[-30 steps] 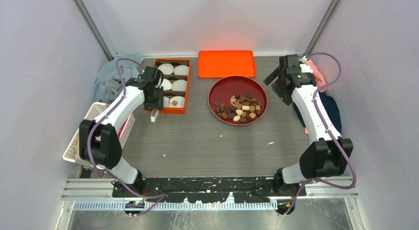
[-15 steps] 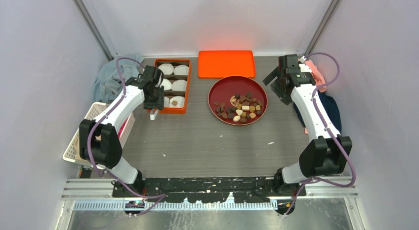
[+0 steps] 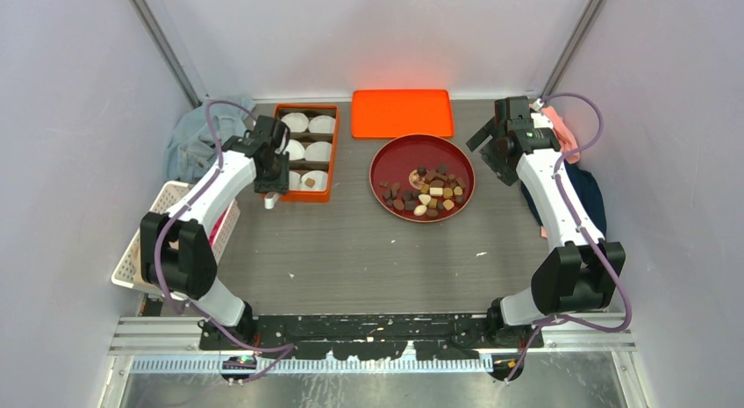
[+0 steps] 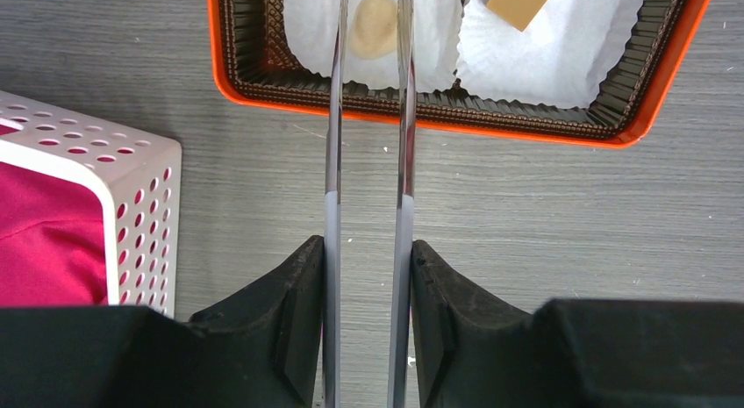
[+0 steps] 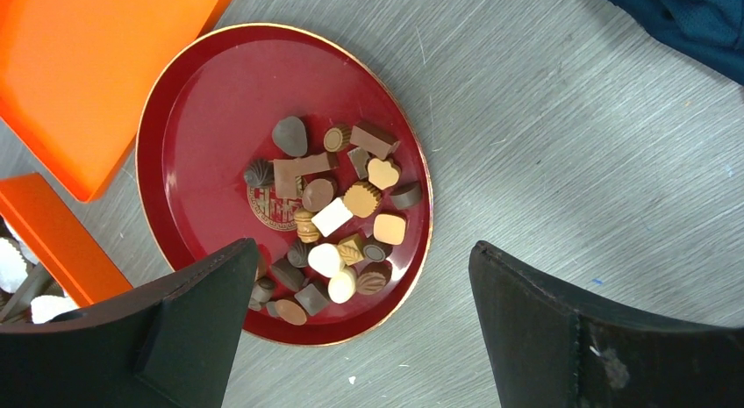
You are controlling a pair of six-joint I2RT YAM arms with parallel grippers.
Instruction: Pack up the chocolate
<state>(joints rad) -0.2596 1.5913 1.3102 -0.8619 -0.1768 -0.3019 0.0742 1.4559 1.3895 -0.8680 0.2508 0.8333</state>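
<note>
since the earlier frame the left gripper [image 4: 367, 250] has shifted a little, drawing in toward the near end of the orange box [image 4: 439, 123], and in the top view the pale end of the tongs [image 4: 333, 162] has crept closer to the box's rim; the right arm has hardly stirred. the left gripper is part closed, pinching the pair of clear tongs by their arms. the two blades reach over the rim into a white paper cup [image 4: 307, 22] and run either side of a round tan chocolate [image 4: 373, 24]. whether the blades are squeezing that piece or have let it go, i cannot tell, though it looks to be resting in the cup. the neighbouring cup holds a square caramel chocolate [image 4: 518, 3]. the right gripper [image 5: 361, 276] stands wide open with nothing in it, hovering to the right of the red plate [image 5: 202, 118], where the rest of the chocolates [image 5: 333, 217] lie heaped toward one side on the bench [image 4: 526, 232]. judging by this, a second piece is being set down, so packing has barely begun: most cups look empty and the plate is far from cleared. the likely next need is to lift the tongs clear without dragging the cup, then go back to the plate.
</note>
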